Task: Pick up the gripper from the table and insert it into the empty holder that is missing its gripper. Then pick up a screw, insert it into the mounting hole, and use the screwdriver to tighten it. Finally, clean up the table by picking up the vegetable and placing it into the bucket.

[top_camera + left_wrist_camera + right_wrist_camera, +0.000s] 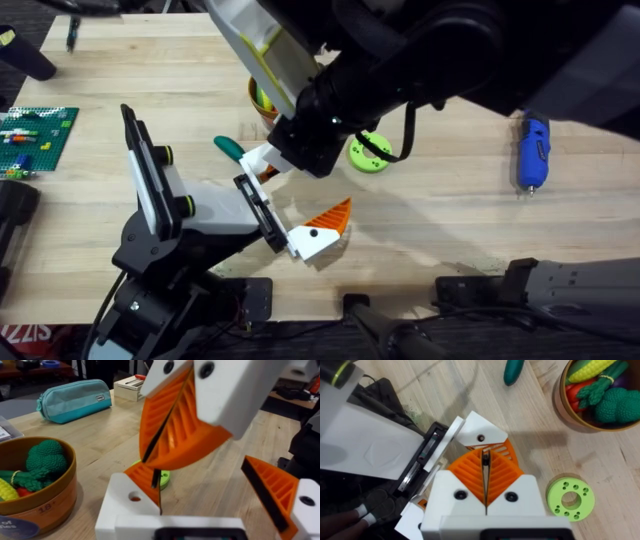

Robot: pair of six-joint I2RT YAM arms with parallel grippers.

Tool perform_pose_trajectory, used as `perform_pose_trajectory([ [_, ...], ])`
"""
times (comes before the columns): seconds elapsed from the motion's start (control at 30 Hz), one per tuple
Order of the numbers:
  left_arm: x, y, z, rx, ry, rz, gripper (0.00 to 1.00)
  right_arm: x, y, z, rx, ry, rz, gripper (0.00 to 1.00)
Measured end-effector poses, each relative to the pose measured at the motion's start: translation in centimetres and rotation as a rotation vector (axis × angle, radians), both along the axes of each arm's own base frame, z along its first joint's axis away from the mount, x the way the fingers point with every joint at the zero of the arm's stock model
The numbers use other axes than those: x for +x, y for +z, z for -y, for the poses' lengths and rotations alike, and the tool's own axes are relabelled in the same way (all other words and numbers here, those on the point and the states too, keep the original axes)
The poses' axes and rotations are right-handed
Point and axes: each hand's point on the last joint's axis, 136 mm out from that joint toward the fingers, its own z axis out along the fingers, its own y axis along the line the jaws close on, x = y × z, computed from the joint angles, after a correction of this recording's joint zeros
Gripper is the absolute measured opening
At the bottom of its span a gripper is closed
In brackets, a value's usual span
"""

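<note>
The black-and-white holder (160,200) stands at the table's front left. The gripper (125,510), white with an orange wedge, sits in its far end, and its mounting hole (134,496) is empty. The black-dotted twin (315,232) sits at the near end. These two form my left gripper (200,472), open wide. My right gripper (485,477) is shut, its orange tips touching the gripper's wedge (506,451). A green vegetable (230,147) lies on the table (450,220) beside the bucket (50,500). The blue screwdriver (532,152) lies far right. The screw is held between my right gripper's tips.
A lime-green ring (370,152) lies just right of the right arm. The bucket holds several knitted vegetables. A green brick plate (35,135) sits at the left edge, and a teal pouch (75,399) lies beyond the bucket. Bare wood stretches between ring and screwdriver.
</note>
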Motion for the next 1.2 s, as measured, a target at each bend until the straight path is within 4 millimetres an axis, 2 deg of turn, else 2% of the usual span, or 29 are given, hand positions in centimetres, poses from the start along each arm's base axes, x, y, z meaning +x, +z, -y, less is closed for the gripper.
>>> perform_pose_trajectory([
  [0.27,0.0,0.1,0.0,-0.001,0.003,0.001,0.984,0.1,0.2,0.1,0.003,-0.004,0.004,0.006],
  [0.37,0.1,0.0,-0.1,-0.001,0.008,0.001,0.984,0.3,1.1,0.3,0.024,-0.011,0.026,0.006],
  [0.4,0.2,0.0,-0.1,-0.001,0.012,0.001,0.984,0.4,2.7,0.4,0.063,-0.017,0.058,0.006],
  [0.6,0.2,0.0,-0.1,-0.001,0.015,0.001,0.984,1.1,3.1,-0.8,0.104,-0.017,0.078,0.007],
  [0.87,0.2,0.0,-0.1,-0.001,0.015,0.001,0.984,1.3,2.8,-1.2,0.108,-0.013,0.073,0.006],
  [1.2,0.2,0.0,-0.1,-0.001,0.015,0.002,0.984,0.8,0.8,-2.1,0.082,0.015,0.004,0.008],
])
